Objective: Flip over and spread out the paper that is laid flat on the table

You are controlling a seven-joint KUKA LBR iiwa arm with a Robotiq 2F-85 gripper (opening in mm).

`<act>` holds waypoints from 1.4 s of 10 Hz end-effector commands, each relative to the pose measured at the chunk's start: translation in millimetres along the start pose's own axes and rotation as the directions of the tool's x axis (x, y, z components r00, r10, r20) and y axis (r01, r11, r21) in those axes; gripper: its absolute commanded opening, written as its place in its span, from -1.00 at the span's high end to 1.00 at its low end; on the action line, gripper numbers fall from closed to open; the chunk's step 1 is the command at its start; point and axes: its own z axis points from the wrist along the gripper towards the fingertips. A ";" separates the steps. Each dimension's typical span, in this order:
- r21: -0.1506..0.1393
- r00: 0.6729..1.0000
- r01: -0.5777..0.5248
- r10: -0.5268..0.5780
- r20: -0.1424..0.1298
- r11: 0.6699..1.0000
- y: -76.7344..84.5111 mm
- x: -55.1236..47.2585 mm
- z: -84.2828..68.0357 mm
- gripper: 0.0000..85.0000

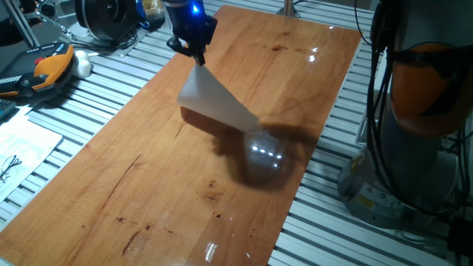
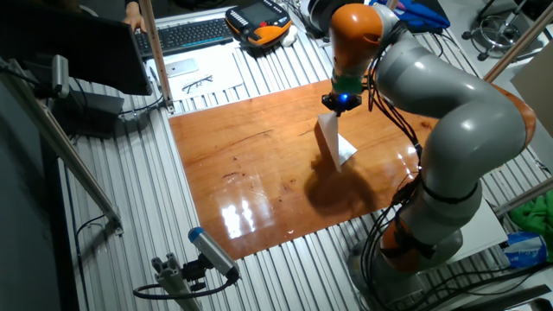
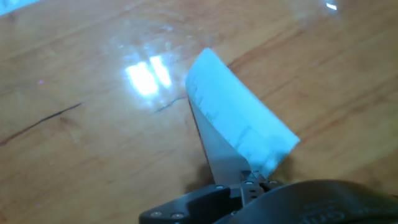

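The paper [image 1: 214,102] hangs from my gripper [image 1: 196,58], which is shut on its top corner. It is lifted into a slanted white sheet, and its lower edge touches the table [image 1: 148,185], a glossy reddish-brown board. In the other fixed view the paper [image 2: 333,143] hangs below the gripper [image 2: 332,112] near the board's right part. In the hand view the sheet [image 3: 236,127] runs away from the fingers [image 3: 252,182], with faint print on the bluish-white face.
Grey ribbed slats [image 1: 66,140] surround the board. A printed sheet with glasses [image 1: 18,151] lies at the left. An orange and black device [image 1: 52,65] sits at the back left. The robot's base [image 1: 414,148] stands at the right. A keyboard [image 2: 186,34] lies beyond the board.
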 end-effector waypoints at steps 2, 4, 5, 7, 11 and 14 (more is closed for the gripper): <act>-0.021 1.000 -0.016 0.015 -0.006 1.000 4.9 8.2 4.0 1.00; -0.014 1.000 -0.002 0.002 -0.010 1.000 5.9 10.9 6.1 1.00; 0.000 1.000 0.011 -0.011 -0.004 1.000 7.0 10.8 5.6 1.00; -0.007 1.000 0.026 -0.026 -0.003 1.000 6.8 12.2 8.2 1.00; -0.002 0.994 0.089 -0.089 -0.062 0.996 6.8 12.2 8.2 1.00; -0.033 0.988 0.142 -0.144 -0.052 0.989 6.8 12.2 8.2 1.00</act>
